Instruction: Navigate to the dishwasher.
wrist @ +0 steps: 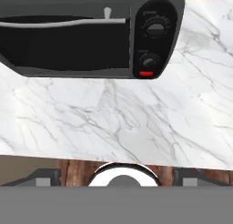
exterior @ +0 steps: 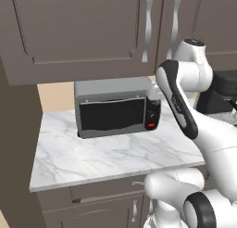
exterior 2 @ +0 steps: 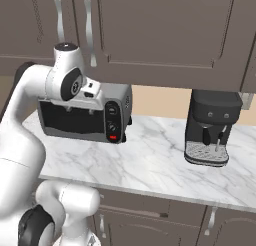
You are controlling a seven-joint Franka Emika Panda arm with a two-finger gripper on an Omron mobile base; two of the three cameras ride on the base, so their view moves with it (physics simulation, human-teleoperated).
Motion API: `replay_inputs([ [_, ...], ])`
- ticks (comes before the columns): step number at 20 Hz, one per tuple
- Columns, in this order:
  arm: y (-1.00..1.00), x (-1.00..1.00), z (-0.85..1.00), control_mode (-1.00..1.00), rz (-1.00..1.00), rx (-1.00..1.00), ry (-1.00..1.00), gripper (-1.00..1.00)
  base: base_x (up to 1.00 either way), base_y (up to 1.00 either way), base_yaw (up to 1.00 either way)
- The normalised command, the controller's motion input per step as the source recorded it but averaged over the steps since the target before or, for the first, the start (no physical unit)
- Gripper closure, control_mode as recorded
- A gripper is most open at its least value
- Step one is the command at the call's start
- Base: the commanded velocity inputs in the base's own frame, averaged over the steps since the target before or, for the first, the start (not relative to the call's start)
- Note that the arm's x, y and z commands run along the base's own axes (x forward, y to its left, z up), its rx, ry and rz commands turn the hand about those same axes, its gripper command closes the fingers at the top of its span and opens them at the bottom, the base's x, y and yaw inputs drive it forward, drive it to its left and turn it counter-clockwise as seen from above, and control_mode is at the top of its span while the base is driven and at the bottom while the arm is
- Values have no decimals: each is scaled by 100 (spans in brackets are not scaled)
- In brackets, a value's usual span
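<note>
My jaws (wrist: 116,182) hang over the marble surface (wrist: 136,123), facing a toaster oven (wrist: 86,36); I cannot tell how wide they're open.

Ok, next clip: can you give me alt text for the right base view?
A white robot arm rises at the left before a marble counter holding a grey toaster oven and, to its right, a black coffee machine. Brown cabinets hang above; no dishwasher is in sight.

White glossy arm (exterior: 217,143) of rounded segments; dark grey joint bands, black strip along one link, dark cap on top joint.
</note>
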Motion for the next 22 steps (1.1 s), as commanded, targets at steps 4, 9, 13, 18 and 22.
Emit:
replay_inputs([
  [4, 0, -100, 0, -100, 0, 0, 0, -100, 0, 0, 0],
  [9, 0, -91, 0, -100, 0, 0, 0, -100, 0, 0, 0],
  [13, 0, -74, 0, -100, 0, 0, 0, -100, 0, 0, 0],
  [18, 0, -48, 0, -100, 0, 0, 0, -100, 0, 0, 0],
  [22, -1, -19, 0, 100, 0, 0, -2, -100, -22, 0, 0],
])
